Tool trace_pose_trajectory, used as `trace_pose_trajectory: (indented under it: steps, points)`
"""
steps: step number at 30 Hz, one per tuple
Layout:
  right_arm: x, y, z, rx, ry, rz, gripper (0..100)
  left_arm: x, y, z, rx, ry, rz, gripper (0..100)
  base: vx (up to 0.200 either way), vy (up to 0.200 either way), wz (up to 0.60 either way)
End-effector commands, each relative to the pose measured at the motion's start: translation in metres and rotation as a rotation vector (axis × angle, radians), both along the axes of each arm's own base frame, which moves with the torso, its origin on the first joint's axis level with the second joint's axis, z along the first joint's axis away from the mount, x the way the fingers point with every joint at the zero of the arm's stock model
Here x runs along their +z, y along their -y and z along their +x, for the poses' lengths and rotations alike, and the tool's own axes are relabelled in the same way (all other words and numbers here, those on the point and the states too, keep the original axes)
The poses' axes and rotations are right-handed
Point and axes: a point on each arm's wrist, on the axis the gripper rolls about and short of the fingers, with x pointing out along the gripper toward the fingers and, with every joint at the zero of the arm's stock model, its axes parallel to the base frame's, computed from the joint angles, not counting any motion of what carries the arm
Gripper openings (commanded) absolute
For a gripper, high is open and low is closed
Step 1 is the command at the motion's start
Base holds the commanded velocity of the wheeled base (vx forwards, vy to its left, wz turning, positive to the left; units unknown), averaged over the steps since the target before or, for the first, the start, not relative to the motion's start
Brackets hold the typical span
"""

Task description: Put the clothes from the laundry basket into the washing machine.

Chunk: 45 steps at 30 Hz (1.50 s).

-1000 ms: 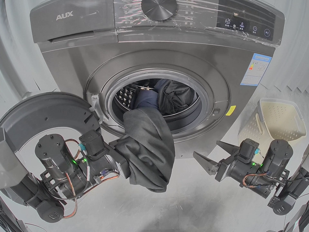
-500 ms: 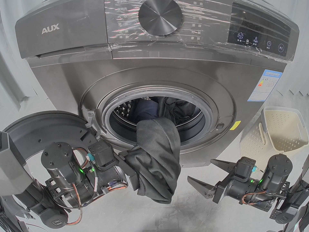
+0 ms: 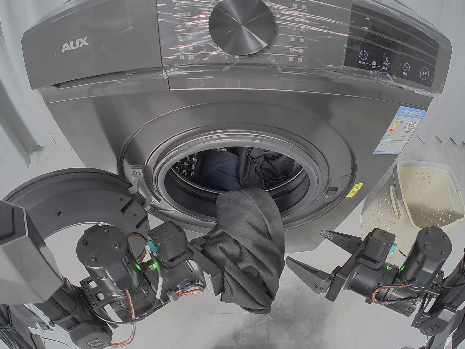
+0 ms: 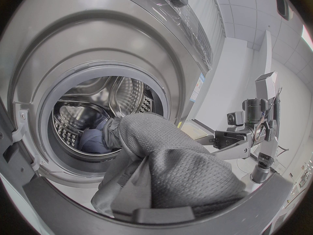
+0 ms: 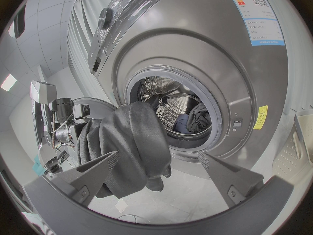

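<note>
- Currently, the step in hand is loading: one garment is being carried to the washing machine [image 3: 242, 107] and is not yet inside it.
- The left gripper [image 3: 215, 272] is clamped on a dark grey garment [image 3: 249, 248]. Cloth covers most of its fingers.
- The garment hangs in a thick fold from that gripper, in front of the lower lip of the door opening [image 3: 232, 170] and outside the drum. Whether its upper edge touches the lip cannot be determined.
- The right gripper [image 3: 306, 246] is spread wide and holds nothing. It is low, in front of the machine, beside the garment and apart from it.
- The door [image 3: 63, 195] is swung fully open on the robot's left, next to the left arm.
- A dark blue item [image 3: 218, 170] and a black item [image 3: 269, 166] already lie in the drum.
- The laundry basket [image 3: 426, 190] stands on the floor to the right of the machine. The part of its interior in view holds no clothes, so this is probably the last garment.
- The next move calls for carrying the left gripper up and forward through the opening, far enough that the hanging fold clears the lip before release.
- Risk: if released short, the fold is likely to drape over the lip or slide to the floor.
</note>
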Motion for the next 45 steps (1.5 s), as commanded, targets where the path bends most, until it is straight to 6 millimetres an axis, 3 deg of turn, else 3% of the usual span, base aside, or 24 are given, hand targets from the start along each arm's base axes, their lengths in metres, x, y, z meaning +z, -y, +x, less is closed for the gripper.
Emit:
trace_pose_trajectory:
  steps: [1,14,22,32,40,45]
  points:
    - [0.003,0.001,0.000,-0.001,0.012,0.011,100,-0.001,0.006,0.000,-0.014,0.000,-0.001,0,0.200,0.000,0.00]
    - [0.004,0.000,-0.004,0.014,0.010,0.011,100,-0.023,0.017,0.018,-0.004,-0.035,0.043,0,0.000,0.000,0.00]
    - [0.002,-0.002,-0.008,0.034,0.004,0.005,100,-0.034,0.029,0.063,0.004,-0.016,0.008,0,0.000,0.000,0.00]
    - [0.000,-0.003,-0.008,0.037,-0.004,-0.001,100,-0.036,0.052,0.093,0.107,-0.002,-0.090,0,0.000,0.000,0.00]
    - [-0.001,-0.003,-0.009,0.038,-0.008,-0.003,100,-0.063,0.079,0.128,0.142,0.010,-0.097,0,0.000,0.000,0.00]
    - [-0.001,-0.003,-0.009,0.039,-0.008,-0.005,100,-0.051,0.079,0.164,0.233,0.058,-0.144,0,0.000,0.000,0.00]
